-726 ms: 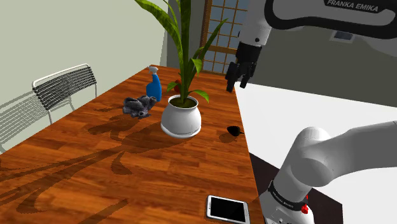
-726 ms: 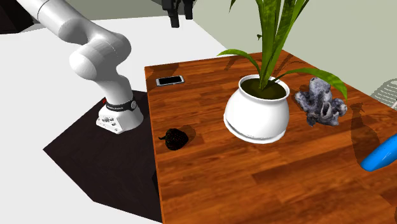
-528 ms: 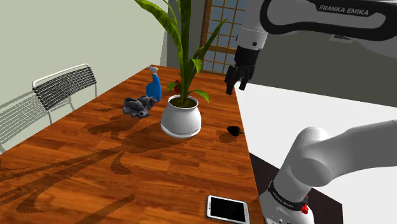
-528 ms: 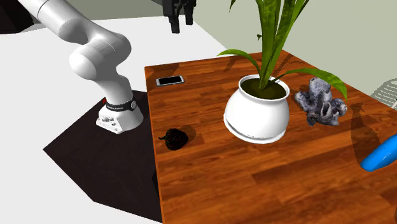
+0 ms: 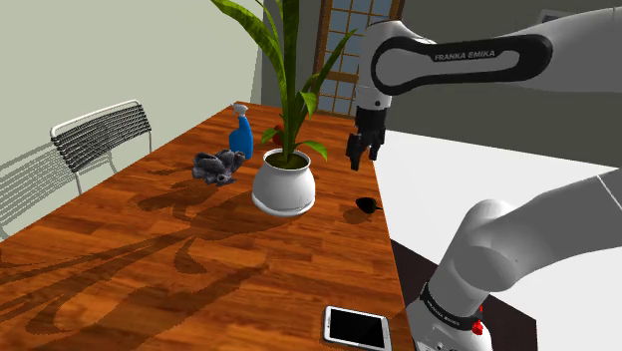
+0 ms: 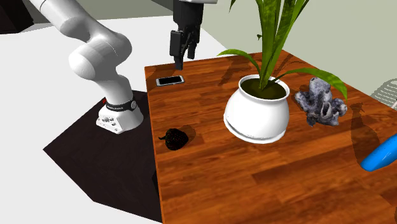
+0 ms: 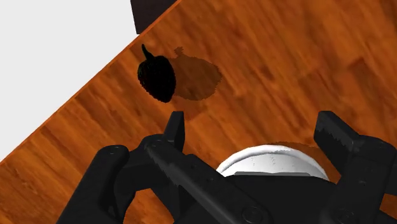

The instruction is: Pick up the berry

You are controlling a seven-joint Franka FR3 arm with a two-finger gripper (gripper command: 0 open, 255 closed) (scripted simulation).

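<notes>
Black berry (image 6: 174, 139) at table edge (image 6: 157, 172)

Your gripper (image 5: 359, 160) has dropped since the earlier pictures, sliding toward 7 o'clock in the shoulder view, so the berry (image 5: 368, 206) at its 6 o'clock is nearer. In the second exterior view it has come down from 12 o'clock toward the phone (image 6: 170, 81).

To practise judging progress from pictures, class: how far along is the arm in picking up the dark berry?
Done: nothing yet; the berry lies untouched near the edge of the table. In hand: the gripper hangs open and empty above the table, apart from the berry. Left: come down over the berry, close on it and lift.
</notes>
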